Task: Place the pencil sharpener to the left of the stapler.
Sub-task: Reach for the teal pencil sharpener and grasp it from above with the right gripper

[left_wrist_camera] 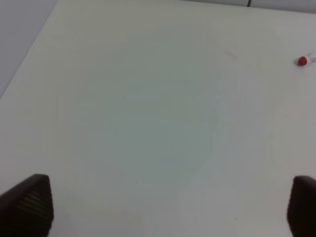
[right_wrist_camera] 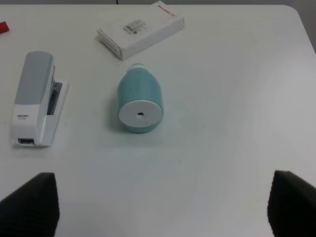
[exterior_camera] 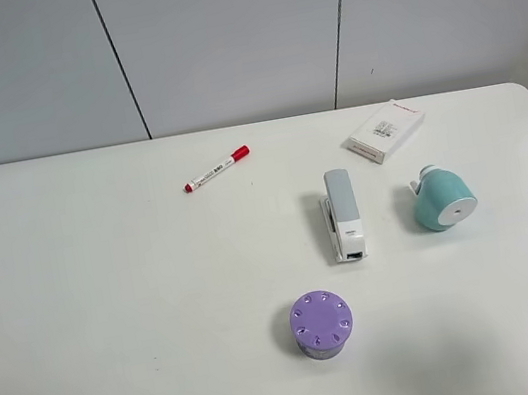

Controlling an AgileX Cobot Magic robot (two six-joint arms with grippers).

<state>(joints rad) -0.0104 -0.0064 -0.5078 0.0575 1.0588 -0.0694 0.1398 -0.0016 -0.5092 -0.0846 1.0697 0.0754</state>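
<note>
The pencil sharpener (exterior_camera: 443, 199) is lying on its side at the right of the overhead frame, with its flat white face turned toward the lower right. The stapler (exterior_camera: 343, 215) is lying near the centre, running up and down the frame. The sharpener is therefore sitting to the stapler's right, apart from it, with bare table (exterior_camera: 106, 285) between them.

In the right wrist view the right gripper (right_wrist_camera: 160, 205) is hanging with its two dark fingers (right_wrist_camera: 29, 205) spread wide and gripping nothing. The sharpener is resting ahead of it, untouched.

The left gripper (left_wrist_camera: 168, 207) is likewise gaping wide and empty over bare tabletop. Its view is soft, and the red speck at the edge is probably the tail end of the marker (exterior_camera: 217, 169), which is lying at upper centre-left of the overhead frame.

A white box (exterior_camera: 385, 131) is lying above the sharpener, and a purple cylinder (exterior_camera: 321, 324) is standing at lower centre.
</note>
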